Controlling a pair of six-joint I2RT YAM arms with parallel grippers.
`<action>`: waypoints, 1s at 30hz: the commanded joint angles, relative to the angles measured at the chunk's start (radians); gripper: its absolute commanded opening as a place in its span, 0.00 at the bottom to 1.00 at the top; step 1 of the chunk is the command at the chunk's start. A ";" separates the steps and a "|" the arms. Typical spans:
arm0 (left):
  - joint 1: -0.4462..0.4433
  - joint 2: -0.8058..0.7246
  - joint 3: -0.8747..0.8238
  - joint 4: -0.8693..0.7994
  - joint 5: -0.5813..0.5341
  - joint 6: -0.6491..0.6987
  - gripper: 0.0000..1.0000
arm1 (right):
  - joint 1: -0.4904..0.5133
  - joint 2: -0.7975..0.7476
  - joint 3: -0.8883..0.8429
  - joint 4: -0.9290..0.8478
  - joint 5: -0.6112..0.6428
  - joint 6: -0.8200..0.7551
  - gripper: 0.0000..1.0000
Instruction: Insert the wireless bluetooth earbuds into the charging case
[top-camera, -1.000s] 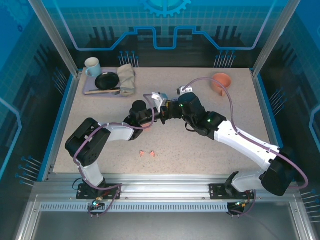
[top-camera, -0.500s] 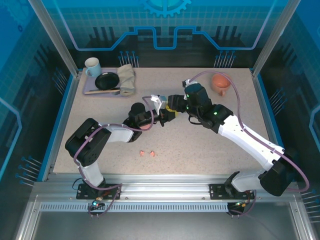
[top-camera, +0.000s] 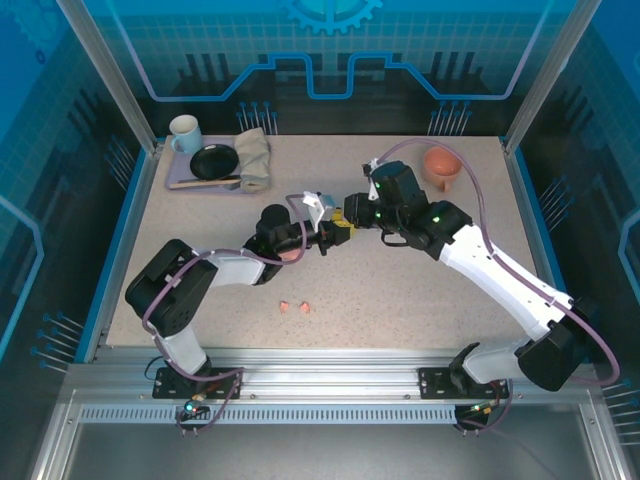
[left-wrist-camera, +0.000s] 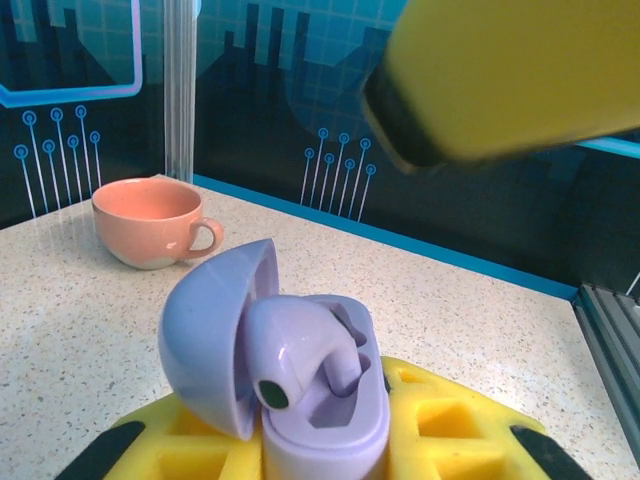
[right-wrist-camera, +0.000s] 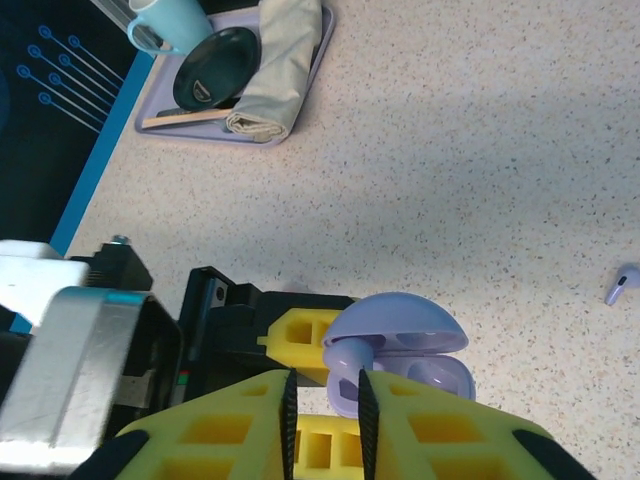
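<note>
Top external: left end effector (top-camera: 320, 238) and right end effector (top-camera: 344, 222) meet mid-tabletop (top-camera: 420, 310); salmon earbuds (top-camera: 293, 306) lie nearer.
Left wrist: left end effector pinches the open charging case (left-wrist-camera: 330, 410), with a lilac earbud (left-wrist-camera: 288, 352) resting inside.
Right wrist: right end effector, nearly pressed together and empty, hovers over the case; a loose earbud (right-wrist-camera: 621, 283) lies to the right.

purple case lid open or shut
Open: the lilac case has its lid tipped back, with an earbud resting in it.
</note>
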 joint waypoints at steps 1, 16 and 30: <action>-0.002 -0.047 0.002 -0.011 0.045 0.047 0.00 | -0.017 0.027 0.033 -0.024 -0.029 -0.014 0.23; -0.001 -0.083 0.018 -0.076 0.053 0.099 0.00 | -0.032 0.010 0.011 -0.089 -0.037 -0.037 0.16; -0.001 -0.100 0.008 -0.092 0.050 0.114 0.00 | -0.068 -0.057 0.004 -0.134 -0.024 -0.024 0.20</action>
